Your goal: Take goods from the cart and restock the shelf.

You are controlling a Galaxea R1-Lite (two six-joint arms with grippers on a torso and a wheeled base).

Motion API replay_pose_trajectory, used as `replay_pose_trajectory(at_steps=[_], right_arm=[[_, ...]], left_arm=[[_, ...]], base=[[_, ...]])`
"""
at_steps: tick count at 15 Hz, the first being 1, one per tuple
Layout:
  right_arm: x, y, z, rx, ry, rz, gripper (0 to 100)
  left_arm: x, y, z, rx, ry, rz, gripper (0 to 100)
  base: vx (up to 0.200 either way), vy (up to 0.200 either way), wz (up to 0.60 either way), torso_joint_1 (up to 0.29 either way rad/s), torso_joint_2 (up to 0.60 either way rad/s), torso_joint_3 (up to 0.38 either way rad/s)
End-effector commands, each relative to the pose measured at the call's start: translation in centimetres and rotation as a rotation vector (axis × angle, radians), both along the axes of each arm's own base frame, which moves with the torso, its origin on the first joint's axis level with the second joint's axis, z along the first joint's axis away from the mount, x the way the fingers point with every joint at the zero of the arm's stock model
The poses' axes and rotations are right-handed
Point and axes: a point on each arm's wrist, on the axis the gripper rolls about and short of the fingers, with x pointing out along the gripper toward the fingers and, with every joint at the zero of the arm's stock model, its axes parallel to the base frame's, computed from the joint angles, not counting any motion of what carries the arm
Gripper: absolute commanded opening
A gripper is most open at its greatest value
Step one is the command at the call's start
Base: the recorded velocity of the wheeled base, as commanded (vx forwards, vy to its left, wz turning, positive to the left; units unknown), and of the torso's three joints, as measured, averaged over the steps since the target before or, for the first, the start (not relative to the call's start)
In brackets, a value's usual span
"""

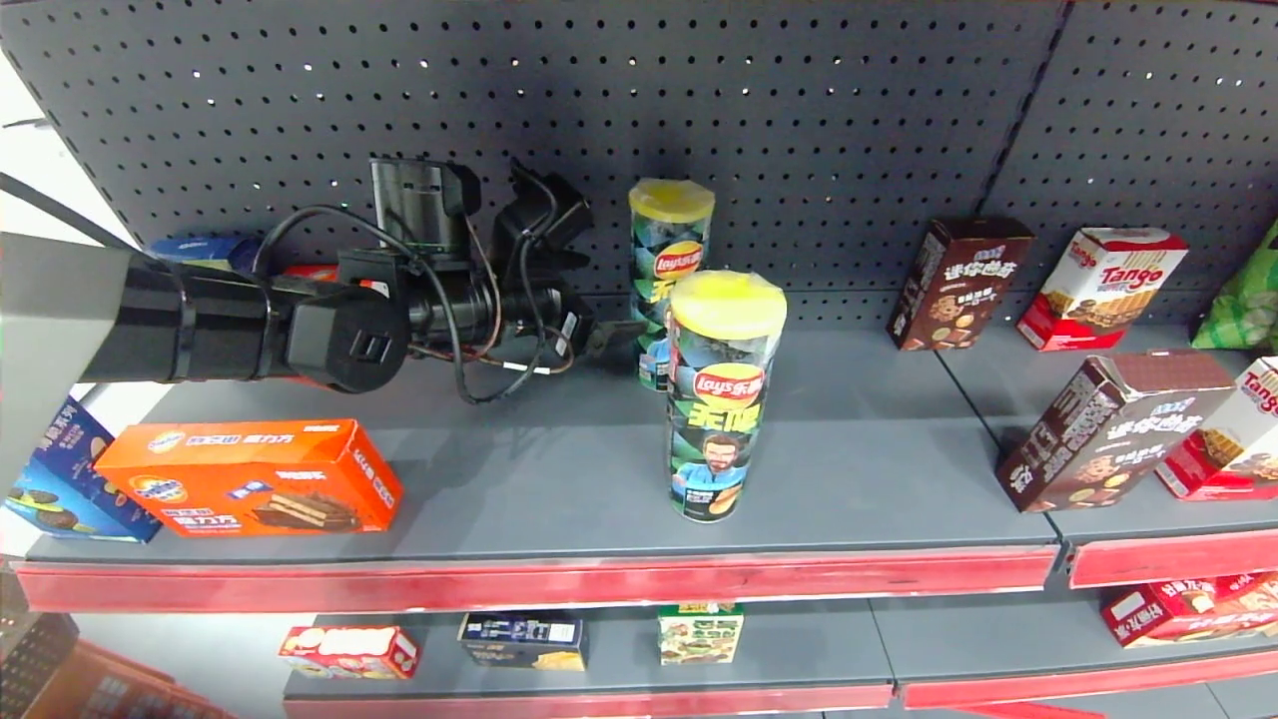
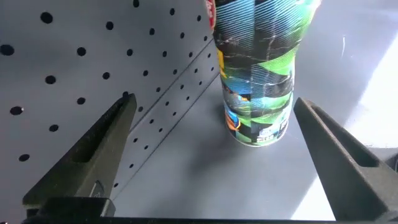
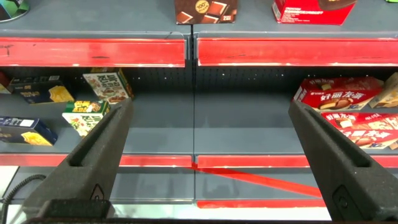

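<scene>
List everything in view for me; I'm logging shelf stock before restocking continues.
chip cans: 2, yellow lids, green-black wrap; top shelf centre, one behind the other
orange boxes: 2, orange; one lying flat, front left, one behind the left arm
blue boxes: 2, blue; one left of the front orange box, one back left behind the arm
brown boxes: 2, brown; right side, back and front
red-and-white boxes: 2, red and white; right of the brown boxes
green bag: 1, green; far right edge
small boxes: at least 5, mixed; lower shelf, left to centre
red boxes: several, red; lower shelf, right
pegboard: 1, dark grey; behind the shelves
left pincer: 1, black; open, left of the back can
right pincer: 1, black; open, facing lower shelves
</scene>
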Motion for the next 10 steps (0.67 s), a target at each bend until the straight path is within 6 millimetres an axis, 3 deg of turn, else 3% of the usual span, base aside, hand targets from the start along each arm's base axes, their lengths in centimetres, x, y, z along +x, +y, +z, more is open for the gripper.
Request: replay_pose_trajectory(at_steps=[1,10], right_arm=[[0.01,0.0,0.0,-0.001,0.001,0.0,100],[0.01,0.0,0.0,-0.001,0.001,0.0,100]], left_arm=[[0.14,0.08,0.02,0.003,-0.005,0.026,100],[0.92,0.1,-0.58,0.007,-0.029,0.096,100]], base=[[0.0,0.0,0.0,0.0,0.0,0.0],[0.0,0.0,0.0,0.0,0.0,0.0]])
